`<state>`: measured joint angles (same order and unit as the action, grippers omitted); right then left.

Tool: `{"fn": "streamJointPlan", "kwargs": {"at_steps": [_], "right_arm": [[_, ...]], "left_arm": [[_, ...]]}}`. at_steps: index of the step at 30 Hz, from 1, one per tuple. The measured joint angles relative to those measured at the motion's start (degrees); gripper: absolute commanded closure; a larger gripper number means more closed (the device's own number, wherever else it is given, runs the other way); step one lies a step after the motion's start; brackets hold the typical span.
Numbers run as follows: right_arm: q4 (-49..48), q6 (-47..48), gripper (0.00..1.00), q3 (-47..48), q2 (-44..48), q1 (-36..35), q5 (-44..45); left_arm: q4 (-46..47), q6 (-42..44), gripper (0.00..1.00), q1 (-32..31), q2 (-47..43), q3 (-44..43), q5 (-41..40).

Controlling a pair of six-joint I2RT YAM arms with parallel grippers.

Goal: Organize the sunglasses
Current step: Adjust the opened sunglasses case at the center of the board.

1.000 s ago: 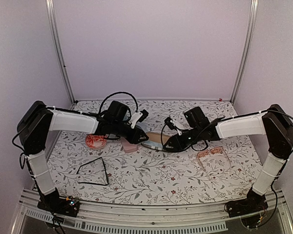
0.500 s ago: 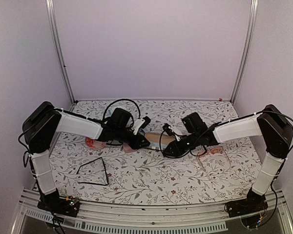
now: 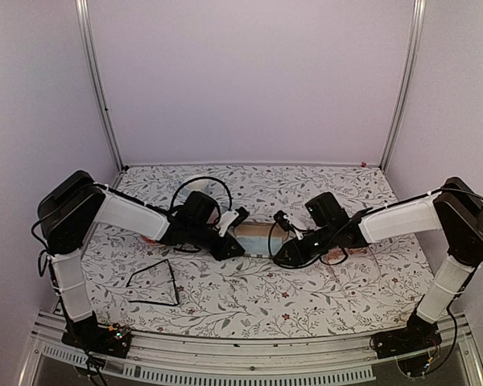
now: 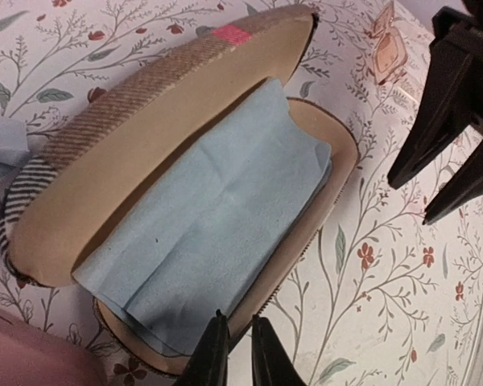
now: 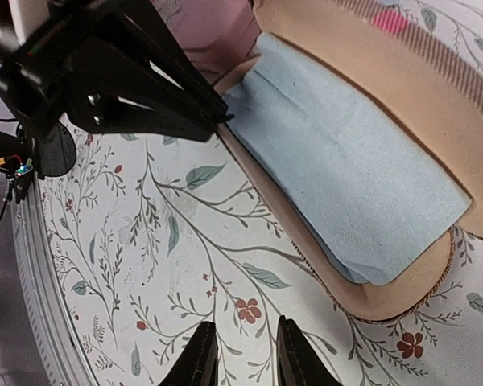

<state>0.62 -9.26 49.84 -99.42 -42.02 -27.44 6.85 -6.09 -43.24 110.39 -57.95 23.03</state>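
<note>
nearby, thin black wire sunglasses (image 3: 153, 284) lie flat, left tool (image 4: 237, 323) pinching open brown case (image 4: 129, 104) rim, right tool (image 5: 243, 338) narrowly apart

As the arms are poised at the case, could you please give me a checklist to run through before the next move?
1. Is the brown case open: ok, lid raised.
2. Is its interior free: not ok, the blue cloth lies inside.
3. Does the left gripper hold the case rim: ok, jaws pinching it.
4. Is the right gripper empty: ok, jaws apart, nothing between.
5. Are the black sunglasses unobstructed: ok, lying apart from both arms.
</note>
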Motion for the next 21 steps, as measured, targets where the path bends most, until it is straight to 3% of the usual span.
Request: {"fn": "streamJointPlan", "kwargs": {"at_steps": [7,21], "right_arm": [[-0.31,-2.56,0.71,-0.28,5.97,0.00,4.09],[-0.24,-5.38,0.65,-0.28,5.51,0.02,11.13]], "left_arm": [[0.35,0.07,0.86,-1.25,0.00,0.98,-0.72],[0.63,0.46,0.81,-1.40,-0.02,1.22,-1.68]]}}
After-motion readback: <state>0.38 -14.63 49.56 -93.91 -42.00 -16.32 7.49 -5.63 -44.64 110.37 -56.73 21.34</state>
